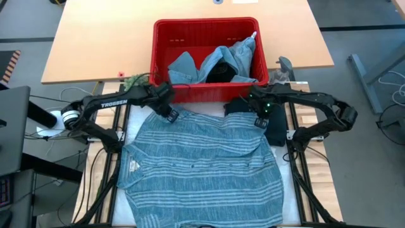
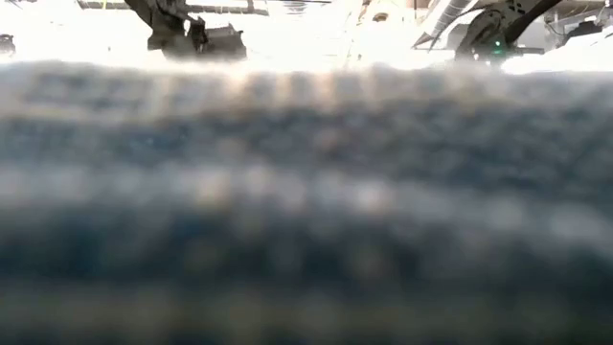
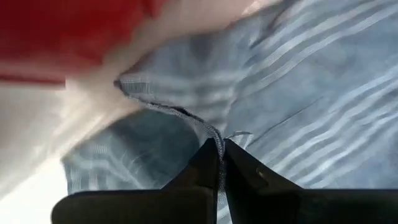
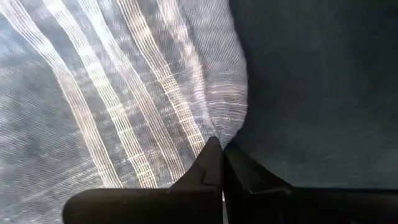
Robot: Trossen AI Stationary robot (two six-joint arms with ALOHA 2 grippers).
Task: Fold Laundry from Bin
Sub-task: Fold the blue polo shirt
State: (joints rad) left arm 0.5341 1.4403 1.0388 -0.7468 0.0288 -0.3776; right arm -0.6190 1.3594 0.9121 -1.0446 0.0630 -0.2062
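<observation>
1. The striped cloth (image 1: 199, 168), blue-grey with pale bands, lies spread flat over the table (image 1: 319, 183) from the centre down to 6 o'clock in the high view. A small label shows near its 9 o'clock edge.
2. The left hand (image 1: 171, 114) sits at the cloth's far edge, toward 11 o'clock of the cloth and just in front of the bin. Its fingers are pressed together on the cloth's hem, which the left wrist view shows pinched between the tips (image 3: 221, 163).
3. The right hand (image 1: 260, 120) sits at the cloth's far edge toward 1 o'clock. Its fingers are likewise pressed together, with a gathered fold of the striped cloth caught between the tips (image 4: 222, 163).
4. A dark garment (image 1: 275, 130) lies on the table at 3 o'clock of the right hand, partly under that arm and touching the striped cloth's edge.
5. The bin (image 1: 205, 28), red with slotted walls, stands at 12 o'clock, just beyond the cloth. It holds light blue denim pieces (image 1: 237, 57) heaped over a black garment (image 1: 220, 71), toward the bin's near side.
6. A small green plant (image 1: 134, 80) sits at the bin's 9 o'clock corner.
7. The low view is filled by the blurred striped cloth (image 2: 306, 211); only parts of both arms show above it.
</observation>
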